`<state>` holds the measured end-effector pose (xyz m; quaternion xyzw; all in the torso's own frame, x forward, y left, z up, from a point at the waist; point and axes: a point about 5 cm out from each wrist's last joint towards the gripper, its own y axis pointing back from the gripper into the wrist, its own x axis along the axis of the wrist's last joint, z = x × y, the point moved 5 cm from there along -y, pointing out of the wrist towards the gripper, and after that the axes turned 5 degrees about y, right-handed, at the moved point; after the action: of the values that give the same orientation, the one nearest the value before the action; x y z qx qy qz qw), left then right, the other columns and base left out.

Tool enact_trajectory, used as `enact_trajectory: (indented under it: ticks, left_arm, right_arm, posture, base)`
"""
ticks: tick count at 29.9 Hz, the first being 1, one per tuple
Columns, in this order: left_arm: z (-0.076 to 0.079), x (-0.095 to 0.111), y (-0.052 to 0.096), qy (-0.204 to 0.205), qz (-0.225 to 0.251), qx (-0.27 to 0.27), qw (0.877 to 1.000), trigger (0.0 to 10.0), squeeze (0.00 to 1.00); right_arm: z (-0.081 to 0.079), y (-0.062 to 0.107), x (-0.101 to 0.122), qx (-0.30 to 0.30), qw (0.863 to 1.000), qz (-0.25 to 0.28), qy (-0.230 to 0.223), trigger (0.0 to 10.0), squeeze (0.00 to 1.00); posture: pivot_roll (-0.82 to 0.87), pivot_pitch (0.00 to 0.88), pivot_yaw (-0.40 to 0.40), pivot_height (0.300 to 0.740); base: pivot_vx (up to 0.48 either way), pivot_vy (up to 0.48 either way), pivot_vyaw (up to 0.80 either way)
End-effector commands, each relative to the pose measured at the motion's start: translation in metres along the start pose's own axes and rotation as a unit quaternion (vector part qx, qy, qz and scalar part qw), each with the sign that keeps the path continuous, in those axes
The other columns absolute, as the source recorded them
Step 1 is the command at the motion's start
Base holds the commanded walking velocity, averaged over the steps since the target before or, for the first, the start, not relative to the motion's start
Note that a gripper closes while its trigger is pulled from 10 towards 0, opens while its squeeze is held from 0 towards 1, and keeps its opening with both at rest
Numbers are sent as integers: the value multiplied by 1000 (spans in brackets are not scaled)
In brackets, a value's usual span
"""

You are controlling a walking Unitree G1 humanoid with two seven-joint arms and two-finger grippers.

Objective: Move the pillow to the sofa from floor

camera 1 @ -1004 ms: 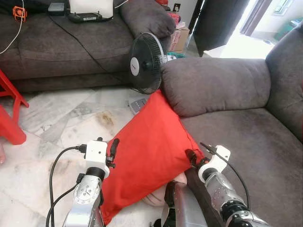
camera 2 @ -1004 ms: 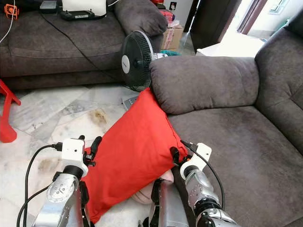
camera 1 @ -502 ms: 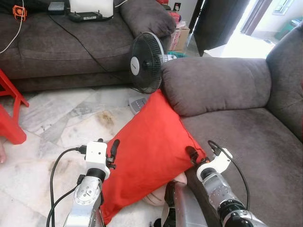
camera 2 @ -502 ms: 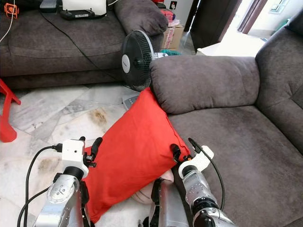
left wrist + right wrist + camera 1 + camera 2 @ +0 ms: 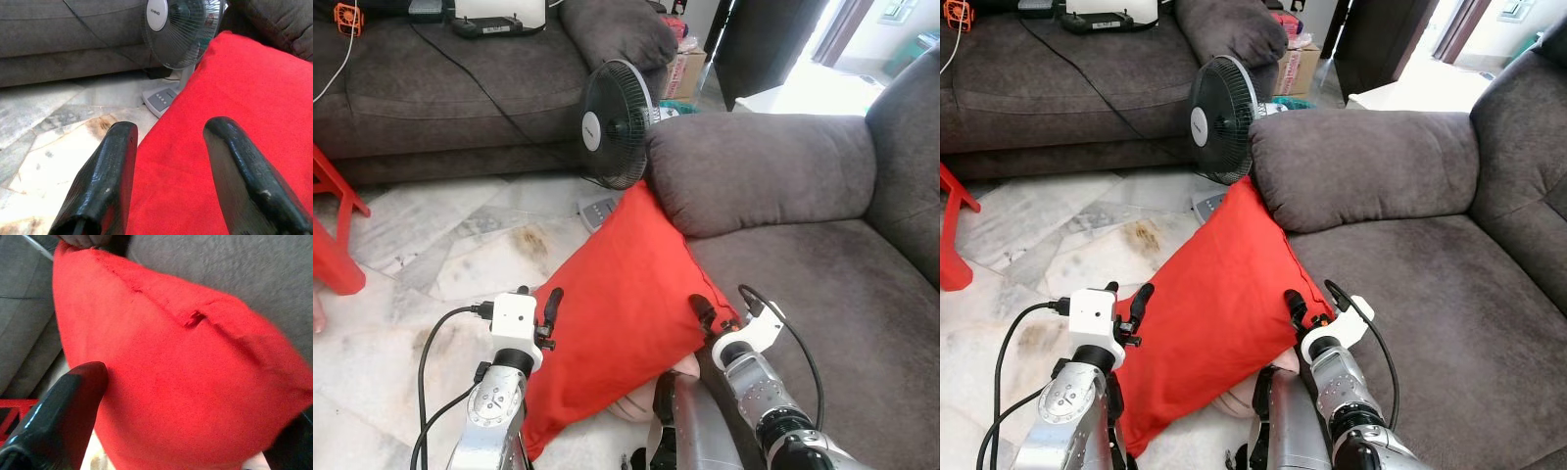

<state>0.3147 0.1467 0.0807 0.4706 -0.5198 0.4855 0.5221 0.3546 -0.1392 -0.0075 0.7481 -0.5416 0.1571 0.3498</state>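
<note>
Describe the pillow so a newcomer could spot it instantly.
Find the grey sofa on the right; a black fan stands on the floor by its armrest. The pillow leans against the sofa's front just below that fan, one corner touching the armrest. It is plain bright red, unlike the grey upholstery.

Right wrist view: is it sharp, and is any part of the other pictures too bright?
Right wrist view: the red pillow is soft and blurred, as is the dark finger of the right end effector. Left wrist view: sharper, the fan reads clearly. Left eye view: the doorway at top right is washed out by daylight.
</note>
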Motion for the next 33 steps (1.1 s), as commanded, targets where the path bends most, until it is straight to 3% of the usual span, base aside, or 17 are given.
enact_trajectory:
  ticks: [1,11,21,31,32,33]
  left_arm:
    - [7,0,2,3,-3,-7,1000,10000,0]
    - [4,2,6,0,-1,2,1000,10000,0]
    - [1,4,10,-3,4,16,1000,10000,0]
    - [0,4,13,-2,2,21,1000,10000,0]
    - [1,4,13,-2,2,21,1000,10000,0]
    - [0,4,13,-2,3,23,1000,10000,0]
  right_arm:
    - [3,1,1,-2,1000,3,-2,10000,0]
    - [-1,1,-7,7,1000,1,0,10000,0]
    - [-10,0,10,34,997,59,-36,10000,0]
    - [-16,-1,7,57,995,58,-58,10000,0]
    - [-17,0,6,61,995,58,-59,2235,0]
    - [-19,0,5,71,994,60,-62,0,0]
  posture:
    - [175,133,-205,514]
    - [195,151,-213,514]
    - [204,164,-220,514]
    - [203,174,-224,514]
    - [205,176,-226,514]
    - [206,178,-228,514]
  base:
    - [0,0,0]
    - [0,0,0]
    - [0,0,0]
    - [0,0,0]
    - [0,0,0]
    - [0,0,0]
